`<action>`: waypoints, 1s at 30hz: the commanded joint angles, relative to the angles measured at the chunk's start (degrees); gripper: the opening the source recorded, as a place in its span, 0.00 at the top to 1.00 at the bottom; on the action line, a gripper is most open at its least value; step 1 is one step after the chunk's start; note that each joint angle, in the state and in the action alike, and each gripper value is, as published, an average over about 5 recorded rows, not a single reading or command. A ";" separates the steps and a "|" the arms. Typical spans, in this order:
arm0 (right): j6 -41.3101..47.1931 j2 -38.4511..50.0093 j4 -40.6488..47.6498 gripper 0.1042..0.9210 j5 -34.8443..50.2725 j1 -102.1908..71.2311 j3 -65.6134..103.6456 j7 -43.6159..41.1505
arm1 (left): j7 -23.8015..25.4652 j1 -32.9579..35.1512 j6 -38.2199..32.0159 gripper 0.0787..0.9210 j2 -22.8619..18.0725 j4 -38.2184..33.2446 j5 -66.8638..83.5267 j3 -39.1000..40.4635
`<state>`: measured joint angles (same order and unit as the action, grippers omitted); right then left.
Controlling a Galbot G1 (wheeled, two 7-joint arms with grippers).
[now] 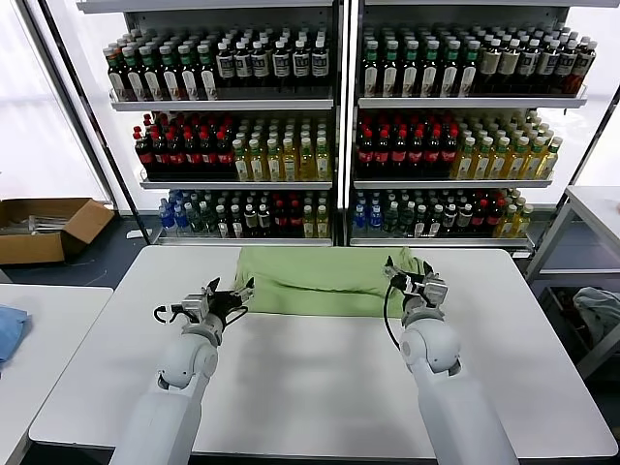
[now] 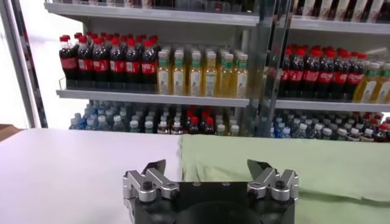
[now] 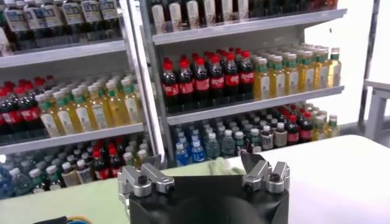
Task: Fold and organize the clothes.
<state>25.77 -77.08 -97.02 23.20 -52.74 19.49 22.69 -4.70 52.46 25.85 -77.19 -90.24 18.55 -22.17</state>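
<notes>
The light green polo shirt [image 1: 315,281] lies folded into a wide rectangle at the far middle of the white table [image 1: 310,378]; its collar and chest print are hidden. My left gripper [image 1: 237,294] is open and empty at the shirt's left near corner, well above the table. My right gripper [image 1: 395,270] is open and empty at the shirt's right edge. In the left wrist view the shirt [image 2: 292,167] lies just beyond the open gripper [image 2: 207,167]. In the right wrist view a strip of the shirt [image 3: 189,171] shows between the open fingers of the gripper [image 3: 201,164].
Shelves of bottled drinks [image 1: 329,126] stand behind the table. A cardboard box [image 1: 44,228] sits on the floor at left. A blue cloth [image 1: 8,329] lies on a side table at left. A pale grey-blue garment [image 1: 601,310] lies at far right.
</notes>
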 commanded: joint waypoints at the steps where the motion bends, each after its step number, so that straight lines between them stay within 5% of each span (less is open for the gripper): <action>1: 2.95 3.18 -5.66 0.12 -1.48 -6.41 1.03 0.68 | 0.00 2.83 1.45 0.12 0.29 -3.16 -2.31 0.05; 30: 4.62 2.22 4.05 0.12 -0.75 -3.13 0.83 0.26 | 0.66 1.10 2.24 0.12 2.03 3.41 -4.96 1.08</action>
<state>30.16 -75.01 -94.41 22.47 -56.06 20.21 22.85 -4.09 53.52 27.92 -75.25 -88.21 14.09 -21.23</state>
